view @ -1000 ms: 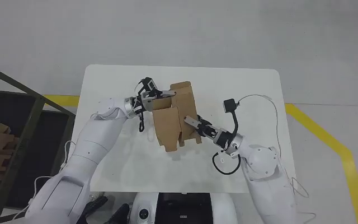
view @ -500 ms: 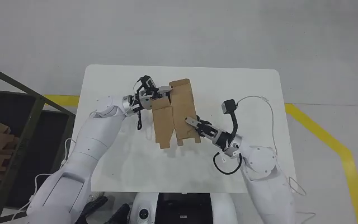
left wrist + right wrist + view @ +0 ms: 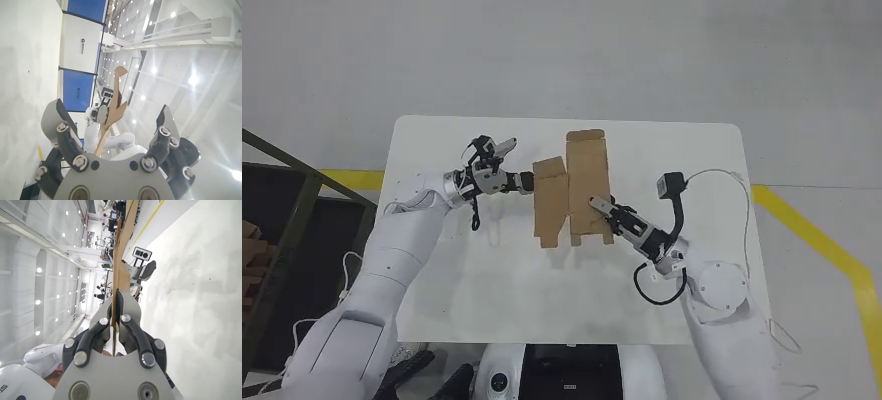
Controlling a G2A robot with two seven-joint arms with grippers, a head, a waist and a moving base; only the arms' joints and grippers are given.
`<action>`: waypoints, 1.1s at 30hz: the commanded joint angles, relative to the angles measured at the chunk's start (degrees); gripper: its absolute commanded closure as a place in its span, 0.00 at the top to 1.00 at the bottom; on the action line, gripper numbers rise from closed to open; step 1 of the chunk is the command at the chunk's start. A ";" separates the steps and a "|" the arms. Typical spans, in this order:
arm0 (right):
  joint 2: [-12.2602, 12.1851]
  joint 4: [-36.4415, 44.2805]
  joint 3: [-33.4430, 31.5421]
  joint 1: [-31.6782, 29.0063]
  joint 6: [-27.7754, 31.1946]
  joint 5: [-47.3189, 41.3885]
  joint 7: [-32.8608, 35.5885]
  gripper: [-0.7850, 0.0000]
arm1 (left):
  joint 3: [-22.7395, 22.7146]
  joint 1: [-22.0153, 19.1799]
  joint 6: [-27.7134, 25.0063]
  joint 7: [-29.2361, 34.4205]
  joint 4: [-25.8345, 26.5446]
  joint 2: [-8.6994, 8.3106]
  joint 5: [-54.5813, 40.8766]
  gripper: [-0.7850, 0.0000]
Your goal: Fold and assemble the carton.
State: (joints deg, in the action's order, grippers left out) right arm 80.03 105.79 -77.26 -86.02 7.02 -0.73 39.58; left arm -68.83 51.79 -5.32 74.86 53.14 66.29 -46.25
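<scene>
The flattened brown carton (image 3: 577,185) sits over the middle of the white table (image 3: 442,270), its long side running from 12 to 6 o'clock, with a shorter panel on its 9 o'clock side. The right hand (image 3: 115,292) comes in from about 4 o'clock and is clamped tight on the carton's edge, the cardboard pinched between its two fingers. The left hand (image 3: 527,181) is at the carton's 9 o'clock edge, its fingers (image 3: 60,109) spread wide apart and gripping nothing.

White table (image 3: 692,150), rounded corners, matte top; stands on grey floor (image 3: 562,50) near yellow line (image 3: 812,237).
</scene>
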 commanded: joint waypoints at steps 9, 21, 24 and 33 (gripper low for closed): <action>-0.21 1.91 1.53 -0.81 -3.45 0.38 -5.99 0.00 | -1.79 6.91 -3.30 -3.09 14.24 -1.29 6.58 1.00; -0.84 2.44 3.32 -0.99 -7.19 -2.04 -3.47 0.00 | -0.37 7.94 -15.14 -5.74 20.27 -1.38 16.43 1.00; -1.07 2.65 3.06 -1.07 -7.70 -2.80 -2.90 0.00 | -0.35 7.36 -17.48 -5.63 19.94 -1.45 18.04 1.00; -1.87 2.95 2.78 -0.56 -8.54 -3.28 0.60 0.00 | -1.96 6.01 -16.06 -3.05 17.66 -1.93 15.70 0.49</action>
State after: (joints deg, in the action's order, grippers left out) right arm 78.24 108.72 -74.51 -86.65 -1.40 -3.98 39.80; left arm -70.73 57.89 -21.52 71.64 70.88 64.40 -30.53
